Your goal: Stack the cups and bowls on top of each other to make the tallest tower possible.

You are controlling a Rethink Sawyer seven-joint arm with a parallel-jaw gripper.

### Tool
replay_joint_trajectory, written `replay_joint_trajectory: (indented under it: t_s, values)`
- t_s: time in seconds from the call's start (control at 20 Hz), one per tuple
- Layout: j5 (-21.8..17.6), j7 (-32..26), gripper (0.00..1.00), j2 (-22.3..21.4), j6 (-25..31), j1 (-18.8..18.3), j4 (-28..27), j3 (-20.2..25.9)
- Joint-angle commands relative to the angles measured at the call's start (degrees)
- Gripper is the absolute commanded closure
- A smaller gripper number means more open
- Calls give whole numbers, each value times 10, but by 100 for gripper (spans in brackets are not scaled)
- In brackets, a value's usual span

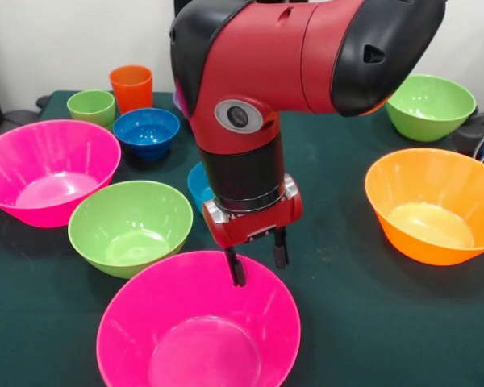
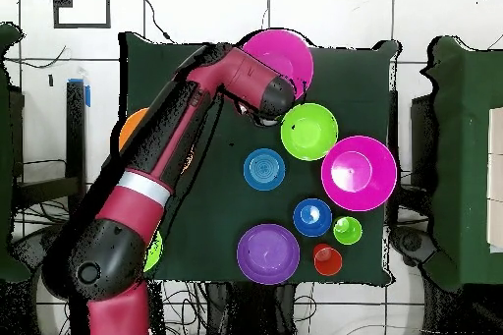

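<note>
- Eight bowls and two cups spread singly on a dark green table (image 1: pixel 347 322); nothing nested or stacked, so no tower begun and the whole build judged still ahead.
- Front view, places given from the nearest pink bowl (image 1: pixel 198 322) at bottom centre:
- Directly above its far rim, the gripper (image 1: pixel 256 264), two dark fingers spread apart, pinching nothing; one tip reaching just inside the rim, the other hanging just behind it.
- Up and left, close beside, a green bowl (image 1: pixel 131 226); further left, a second pink bowl (image 1: pixel 48 169).
- Behind the gripper, a sliver of a small blue bowl (image 1: pixel 197 185), mostly hidden by the arm.
- Far back and left, another small blue bowl (image 1: pixel 147 131), a short light-green cup (image 1: pixel 91 106) and a taller orange cup (image 1: pixel 131 86).
- To the right, well apart, a big orange bowl (image 1: pixel 436 205); far back right, a second green bowl (image 1: pixel 431 105).
- Overhead view, turned half round, places again from that pink bowl (image 2: pixel 285 54), now at top:
- Arm's end covering its lower left edge; fingers hidden here.
- Just below and right, the green bowl (image 2: pixel 309 132); beyond, the other pink bowl (image 2: pixel 359 173).
- Below, one blue bowl (image 2: pixel 264 169), then the other (image 2: pixel 312 217) with the green cup (image 2: pixel 347 230) and the orange cup (image 2: pixel 327 259) near.
- Lowest, a purple bowl (image 2: pixel 268 252), barely seen from the front.
</note>
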Motion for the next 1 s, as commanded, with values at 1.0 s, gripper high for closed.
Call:
replay_joint_trajectory:
  t_s: [1.0]
  values:
    - [41, -52, 0, 6, 34, -5, 6, 90]
